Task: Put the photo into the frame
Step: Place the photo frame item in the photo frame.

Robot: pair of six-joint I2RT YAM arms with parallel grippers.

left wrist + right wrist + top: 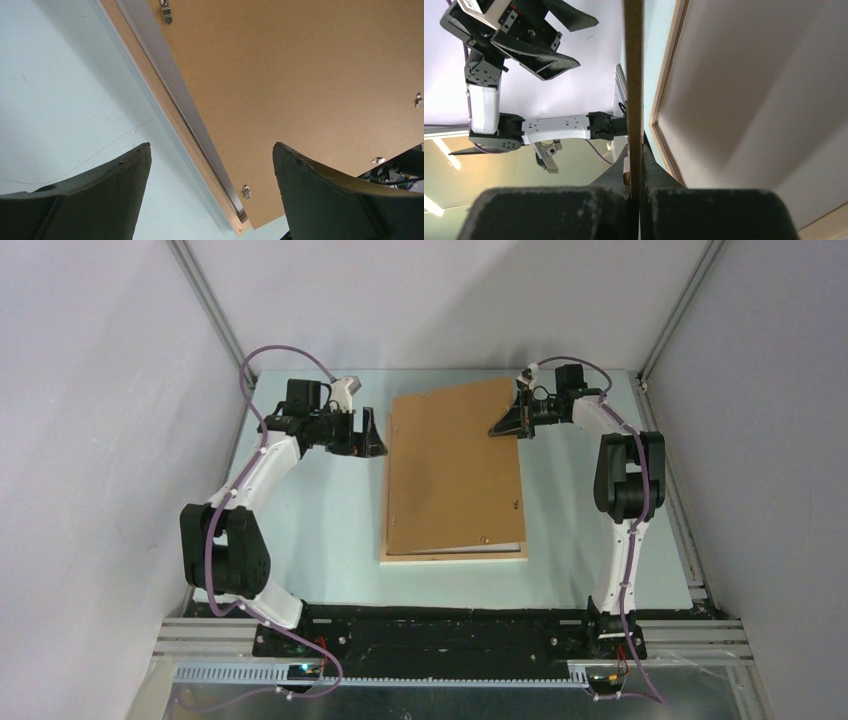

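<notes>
The frame lies face down in the middle of the table, its pale wood back edge showing. The plain brown backing board lies over it, skewed, with its far right corner raised. My right gripper is shut on that corner; the right wrist view shows the board's thin edge pinched at the gripper. My left gripper is open and empty, just left of the frame's far left edge. The photo's picture side is hidden. A pale flat surface shows inside the frame under the board.
Small metal turn clips sit along the board's edges. Grey enclosure walls with aluminium posts close the table's sides and back. A black base rail runs along the near edge.
</notes>
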